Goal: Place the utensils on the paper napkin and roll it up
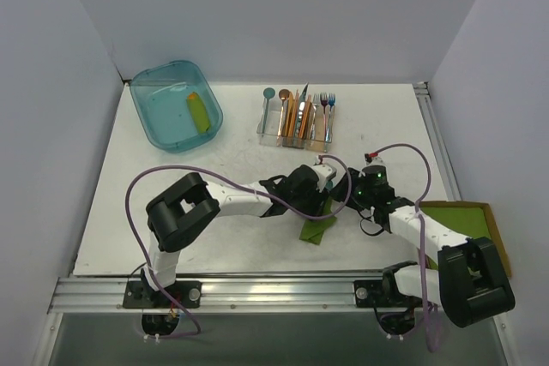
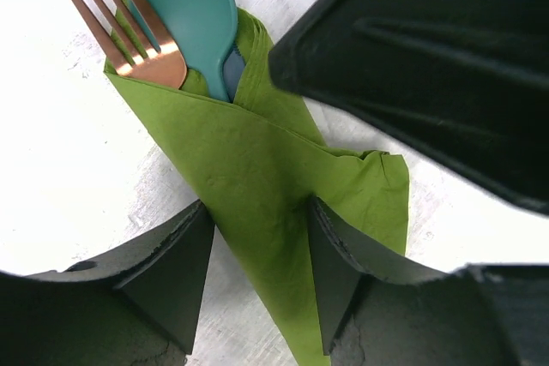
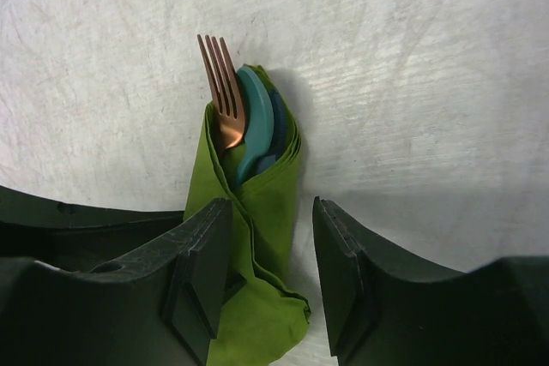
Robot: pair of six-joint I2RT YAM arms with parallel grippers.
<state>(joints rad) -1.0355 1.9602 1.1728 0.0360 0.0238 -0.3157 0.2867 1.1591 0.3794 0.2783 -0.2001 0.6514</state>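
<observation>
Napkin: paper napkin point(image 2: 257, 169) wrapped around fork point(image 2: 129, 32) and spoon point(image 2: 193, 6), on the near side of the caddy point(image 1: 296, 122), heads poking out.
Left gripper point(image 2: 257, 272): parted, straddling the tail; loose flap spilling sideways.
Right gripper point(image 3: 270, 272): parted, gripping nothing.
Next, probably: tuck flap under, press lightly, stop cutlery sliding out.

The green paper napkin point(image 2: 257, 186) lies folded around fork point(image 2: 159, 64) and spoon point(image 2: 184, 6) — heads poking out — between the spread fingers point(image 2: 171, 272).
</observation>
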